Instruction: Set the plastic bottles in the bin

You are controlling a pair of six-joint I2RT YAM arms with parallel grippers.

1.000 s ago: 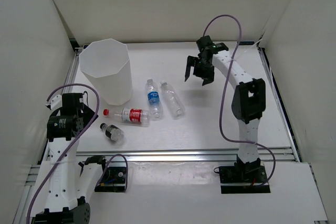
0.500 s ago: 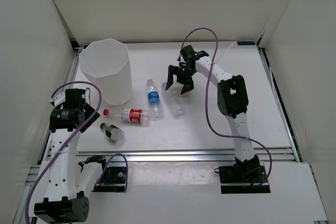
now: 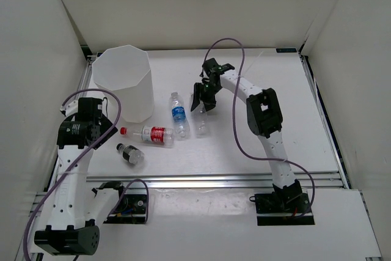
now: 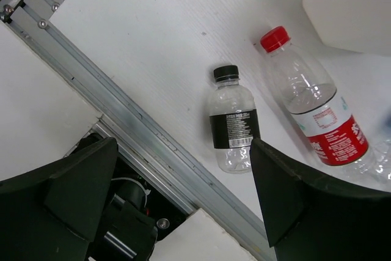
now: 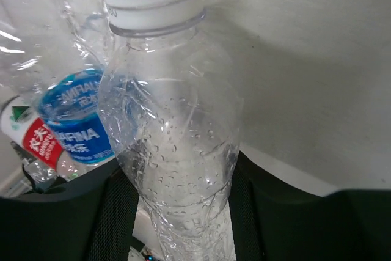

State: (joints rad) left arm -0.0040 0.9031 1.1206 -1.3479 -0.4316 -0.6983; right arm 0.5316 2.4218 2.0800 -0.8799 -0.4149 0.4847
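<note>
Step in hand: the grasp on the first bottle. The right gripper (image 3: 203, 101) is low over the worktop (image 3: 330, 132), pinching the body of the unlabelled bottle (image 5: 174, 151), whose white cap points away from the gripper. No bottle appears to be in the bin (image 3: 122, 84) yet.

The blue-labelled bottle (image 3: 178, 113) lies just to that gripper's left. The red-labelled bottle (image 3: 149, 134) is further left, and the bin stands beyond both, close by.

The left gripper (image 3: 96, 117) is spread wide and holds nothing. The short dark-labelled bottle (image 4: 233, 120) lies on the worktop below the gap between its fingers, with the red-capped one just beside it.

Next move, as I judge it: lift, carry left over the blue-labelled bottle, rise high enough to clear the bin's rim, and release above the opening. The thin, dented plastic may squash or slip.

Views: from above, the right gripper hides its own grip, and only the right wrist camera shows the bottle between the fingers. That camera shows no bin. The left wrist view shows the short bottle's black cap and label.
</note>
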